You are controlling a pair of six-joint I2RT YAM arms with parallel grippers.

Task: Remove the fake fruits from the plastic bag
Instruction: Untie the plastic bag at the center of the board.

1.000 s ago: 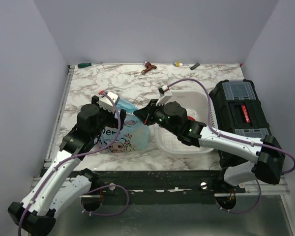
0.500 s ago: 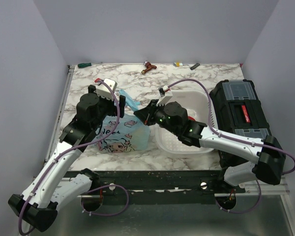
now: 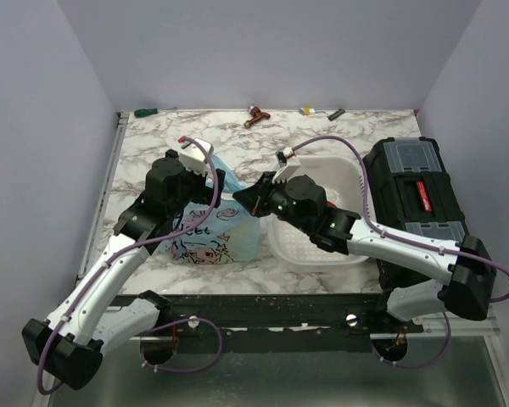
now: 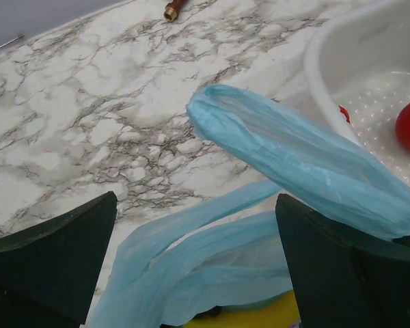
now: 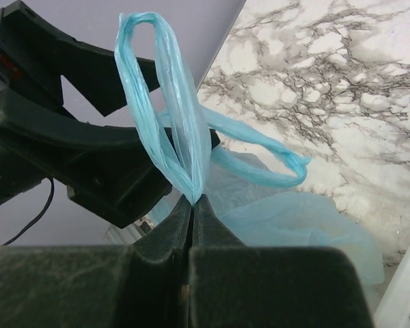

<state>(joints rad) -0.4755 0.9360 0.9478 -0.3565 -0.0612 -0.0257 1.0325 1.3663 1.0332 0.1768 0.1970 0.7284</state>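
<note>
thin handle pinched, bag mouth barely open

the right gripper (image 5: 193, 199) is squeezed together on one loop handle (image 5: 165, 102) of the plastic bag (image 3: 214, 239). the left gripper (image 4: 195, 205) hangs with its jaws spread wide over the bag's mouth, holding nothing. the film is thin, so the pinched loop could slide out, or stretch and tear under a hard pull. the mouth looks slack, so the left jaws may catch film or the second handle (image 4: 191, 236) instead of fruit and drag the whole bag. the bag lies crumpled on the marble table (image 3: 153, 144) just beside the white basket (image 3: 305, 248). it is translucent light blue with a cartoon print, and a yellow fruit (image 4: 260, 319) peeks out inside.
</note>
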